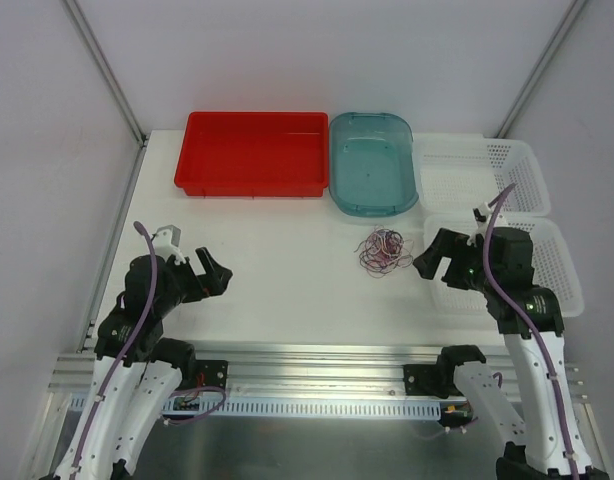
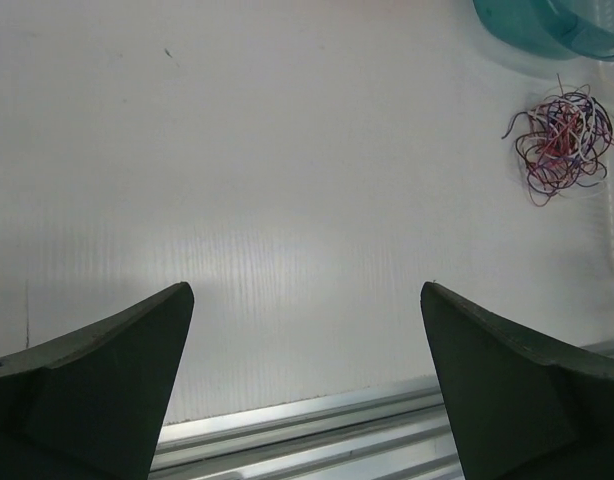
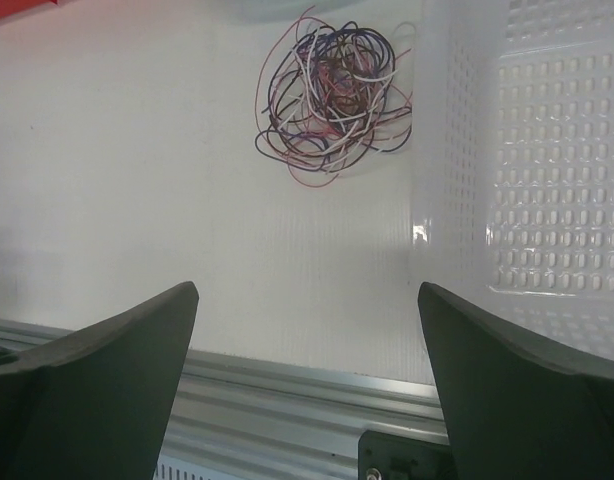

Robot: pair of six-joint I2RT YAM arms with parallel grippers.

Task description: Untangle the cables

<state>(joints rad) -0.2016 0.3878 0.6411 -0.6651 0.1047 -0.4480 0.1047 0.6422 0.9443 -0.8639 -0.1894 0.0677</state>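
Observation:
The cables [image 1: 381, 250] lie as one small tangled ball of thin white, red and dark blue strands on the white table, just in front of the teal bin. The tangle also shows in the left wrist view, where the cables [image 2: 562, 143] are far off to the upper right. In the right wrist view the cables [image 3: 332, 95] sit ahead near the top centre. My left gripper [image 1: 219, 275] [image 2: 307, 290] hovers open and empty at the near left, far from the tangle. My right gripper [image 1: 425, 260] [image 3: 308, 288] is open and empty, just right of the tangle.
A red tray [image 1: 252, 150] and a teal bin [image 1: 372, 170] stand along the back. Two white perforated baskets [image 1: 482, 175] [image 1: 547, 270] fill the right side, and the nearer basket [image 3: 547, 170] is beside my right gripper. An aluminium rail [image 1: 317, 355] runs along the near edge.

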